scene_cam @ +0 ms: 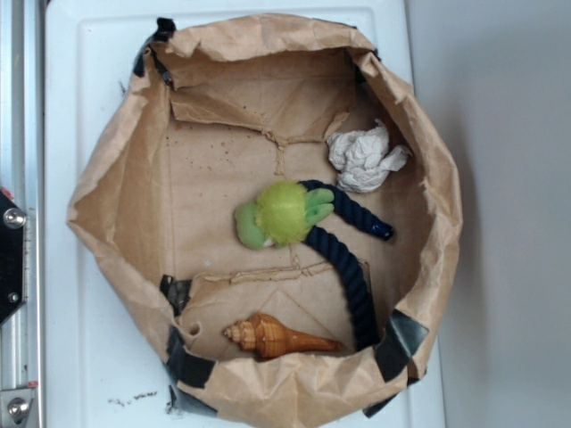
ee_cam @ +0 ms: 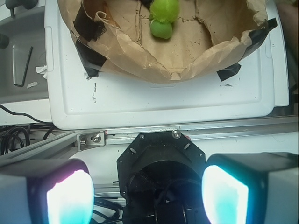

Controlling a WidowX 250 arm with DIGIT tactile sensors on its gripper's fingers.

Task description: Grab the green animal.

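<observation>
Gripper [ee_cam: 147,196] wide open, empty, hanging outside the paper bag [ee_cam: 140,60]. Green animal [ee_cam: 163,16] is far ahead of the pads, slightly right of centre, touching the blue rope [scene_cam: 343,259]. Clear the bag rim, descend centred, pinch the fuzzy body, avoid the rope.

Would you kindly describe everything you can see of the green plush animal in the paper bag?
The green animal is a small plush toy with a fuzzy lime-yellow round body, a smoother light green head toward the left and stubby limbs toward the right. It lies near the middle of the brown paper bag, on the bag's floor. Its right side rests against the dark blue rope. Nothing grips it. The wrist view shows it far ahead of the gripper, whose fingers stand wide apart.
</observation>
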